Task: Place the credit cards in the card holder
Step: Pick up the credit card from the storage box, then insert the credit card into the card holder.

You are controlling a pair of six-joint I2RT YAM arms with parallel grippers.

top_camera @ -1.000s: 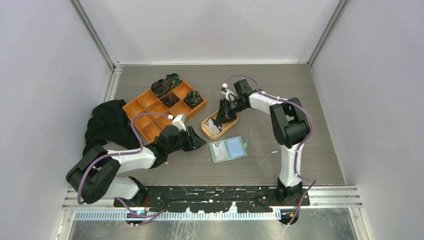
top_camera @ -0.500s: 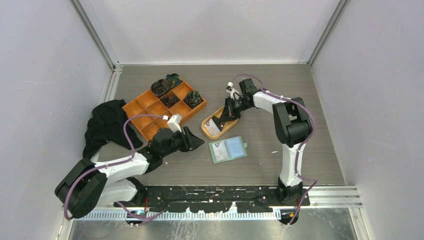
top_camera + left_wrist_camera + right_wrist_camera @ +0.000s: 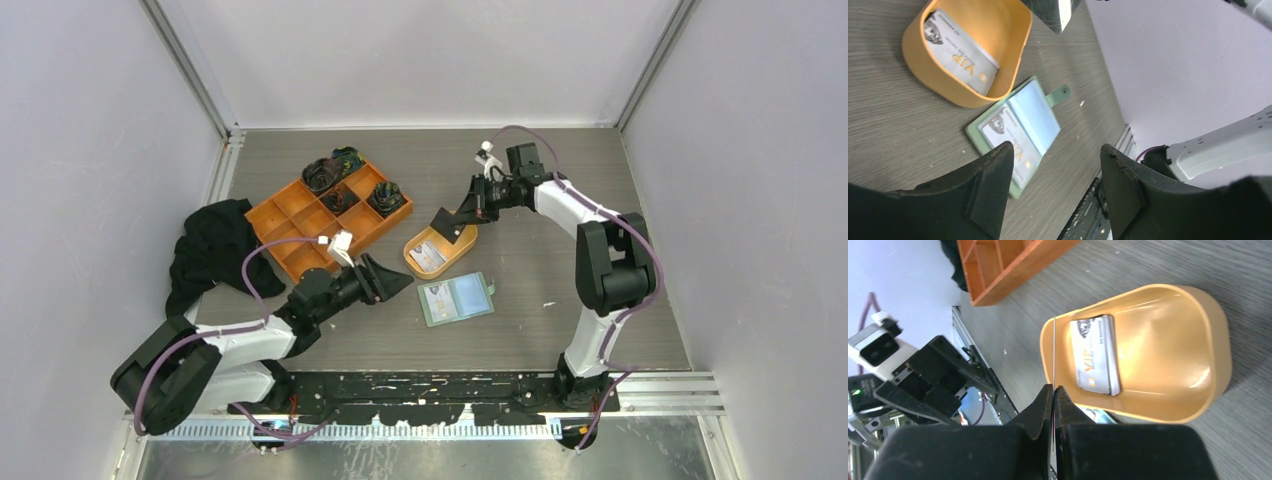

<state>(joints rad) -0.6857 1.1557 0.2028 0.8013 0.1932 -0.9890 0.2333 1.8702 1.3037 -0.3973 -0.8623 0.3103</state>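
**Holding one card above the dish, with the holder lying unpinned**

Top external: your right gripper (image 3: 463,211) was clamped on one credit card (image 3: 446,222), which hung over the far end of the orange dish (image 3: 462,250). The right arm (image 3: 585,215) reached out and bent leftward across the tabletop (image 3: 660,300). The card holder (image 3: 456,298) lay open just beside the dish on the near side, with a stowed card (image 3: 436,300) in its left pocket. Your left gripper (image 3: 392,279) was raised and pointed at the holder, and the left arm (image 3: 250,335) lay nearly flat.

Left wrist: the left gripper (image 3: 1056,152) had its jaws apart and empty, short of the card holder (image 3: 1020,132). Nothing pinned the holder, so it could have skated away once a card pushed into its glossy pocket.

Right wrist: the right gripper (image 3: 1053,390) pinched the credit card (image 3: 1054,350), seen edge-on, by one end only. A second card (image 3: 1096,355) lay flat in the orange dish (image 3: 1168,355). With so little held, the card could have pivoted or slipped if its free end caught the rim.
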